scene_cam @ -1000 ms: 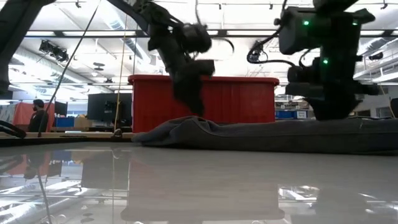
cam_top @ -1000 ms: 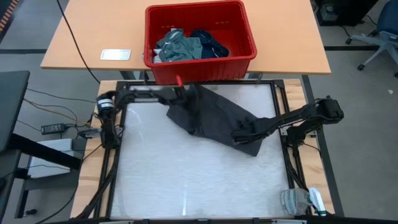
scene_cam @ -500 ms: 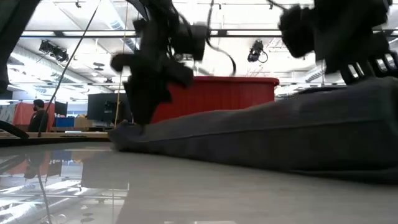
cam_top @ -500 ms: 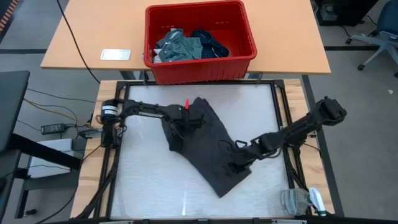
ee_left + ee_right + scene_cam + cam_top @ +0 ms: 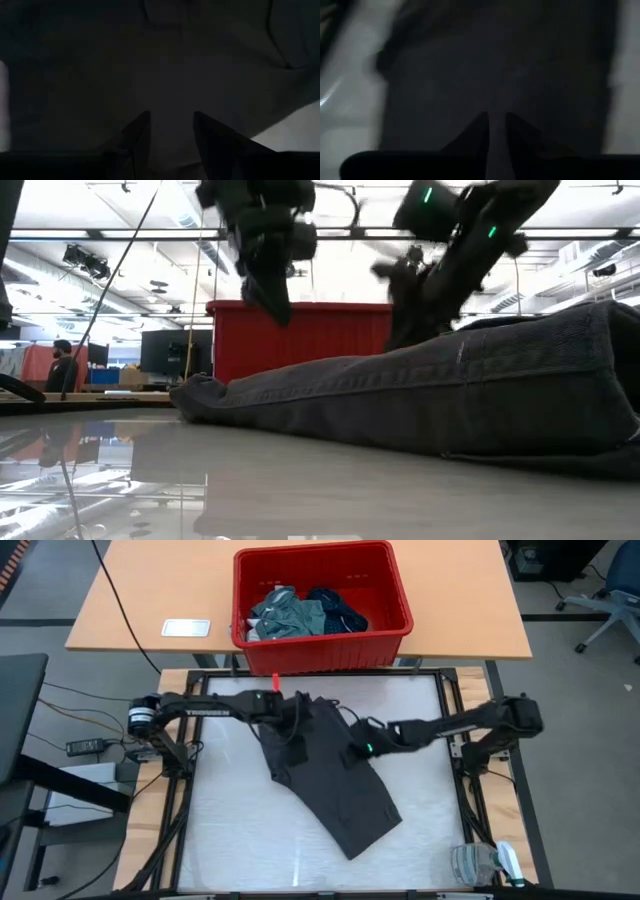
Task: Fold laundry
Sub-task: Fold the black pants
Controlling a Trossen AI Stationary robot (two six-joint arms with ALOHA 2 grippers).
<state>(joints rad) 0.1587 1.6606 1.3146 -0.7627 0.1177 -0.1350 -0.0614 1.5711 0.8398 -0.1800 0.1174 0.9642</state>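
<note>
A charcoal grey garment (image 5: 335, 790) lies flat on the white table, running slantwise from the far middle to the near middle. Its far end is near my left gripper and its near end (image 5: 352, 848) points at the front edge. My left gripper (image 5: 297, 730) hangs open above the far part of the cloth (image 5: 160, 60), and in the low view (image 5: 272, 305) it is clear of it. My right gripper (image 5: 352, 752) is over the garment's middle (image 5: 495, 65), its fingers nearly together (image 5: 493, 125). More laundry lies in the red basket (image 5: 320, 650). My right gripper slants down at the middle of the grey garment (image 5: 398, 340) from the table's right side. Whether its fingertips touch the cloth I cannot tell; the view is blurred and nothing shows gripped between them.
The red basket stands on the wooden table beyond the far edge, holding a teal shirt (image 5: 285, 615) and a navy piece (image 5: 337, 605). A white flat device (image 5: 186, 628) lies left of it. A clear bottle (image 5: 482, 865) sits at the near right corner. Bare table lies left and right of the garment.
The garment's right-hand end has been dragged toward the near edge, so the cloth now lies stretched from far to near. My right gripper then left that end and went toward the far left, to the garment's middle, its fingers closing. My left gripper has risen off the cloth.
</note>
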